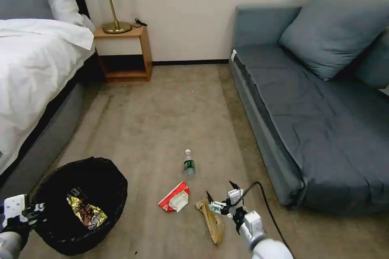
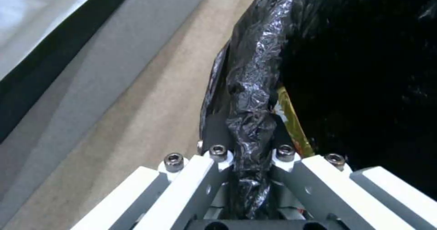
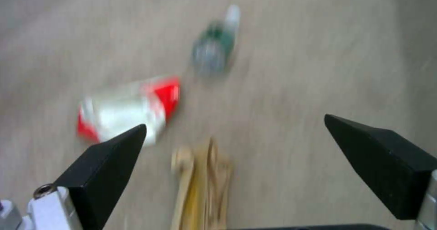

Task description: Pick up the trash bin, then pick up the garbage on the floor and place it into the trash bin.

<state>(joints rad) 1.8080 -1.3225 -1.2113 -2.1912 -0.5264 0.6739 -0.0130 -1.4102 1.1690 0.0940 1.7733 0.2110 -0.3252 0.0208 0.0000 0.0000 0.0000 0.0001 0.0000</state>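
The trash bin (image 1: 81, 206) is held up off the carpet just beside the grey base of the bed (image 1: 36, 89), and everything else is placed from it. The left gripper (image 1: 32, 210) sits at the bin's rim on the side nearest the bed, its fingers clamped together on the rim and the crinkly black bag liner (image 2: 250, 97) that folds over it; the left wrist view shows the plastic pinched between the two white finger frames. Inside the bin lies the gold-yellow snack wrapper (image 1: 87, 212), resting on the liner.

On the open floor away from the bed side of the bin lie three pieces of garbage. Nearest the bin is the red-and-white crushed carton (image 1: 175, 200). Just past it, farther from the bin, is the crumpled brown paper bag (image 1: 212, 222), lying lengthwise. The small clear bottle (image 1: 189, 164) with the green label lies beyond the carton, farther into the room.

The right gripper (image 1: 221, 196) hangs above the brown paper bag's upper end, its black fingertips (image 3: 114, 155) spread wide apart and holding nothing, with the bag between them in the right wrist view
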